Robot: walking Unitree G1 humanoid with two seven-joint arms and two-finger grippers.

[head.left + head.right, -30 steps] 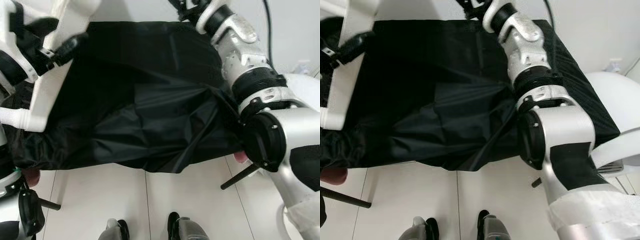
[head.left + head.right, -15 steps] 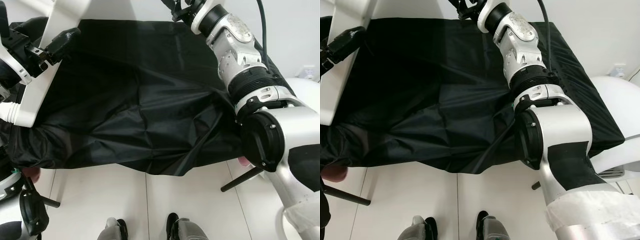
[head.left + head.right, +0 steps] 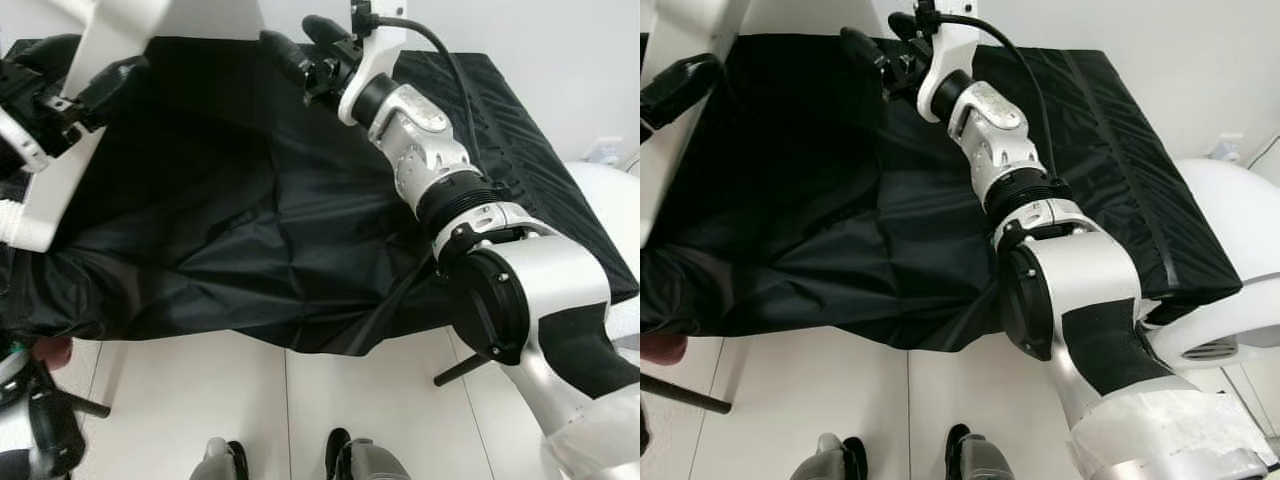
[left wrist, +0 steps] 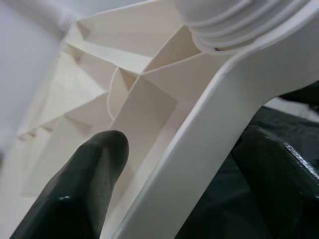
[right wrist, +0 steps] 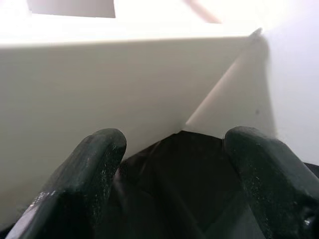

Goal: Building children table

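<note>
A white plastic children's table top [image 3: 62, 165] is held up, tilted, over the left end of a black cloth [image 3: 250, 200]. Its ribbed underside [image 4: 124, 104] and a threaded leg socket [image 4: 239, 20] fill the left wrist view. My left gripper [image 3: 85, 75] is shut on the top's rim [image 4: 199, 134], one finger on each side. My right arm reaches across the cloth to its far edge, where my right gripper [image 3: 300, 42] stands open, close to the top's white edge [image 5: 99, 84]. Nothing lies between the right fingers [image 5: 94, 164], only cloth below them.
The black cloth drapes over a low stand and hangs down at the front. A white rounded object [image 3: 1230, 230] sits at the right. Thin black rods [image 3: 462, 367] poke out under the cloth. My feet [image 3: 340, 460] stand on white floor tiles.
My right arm has swung left across the cloth, bringing its gripper close to the white table top. The left gripper keeps its hold on the rim. The camera has shifted.
</note>
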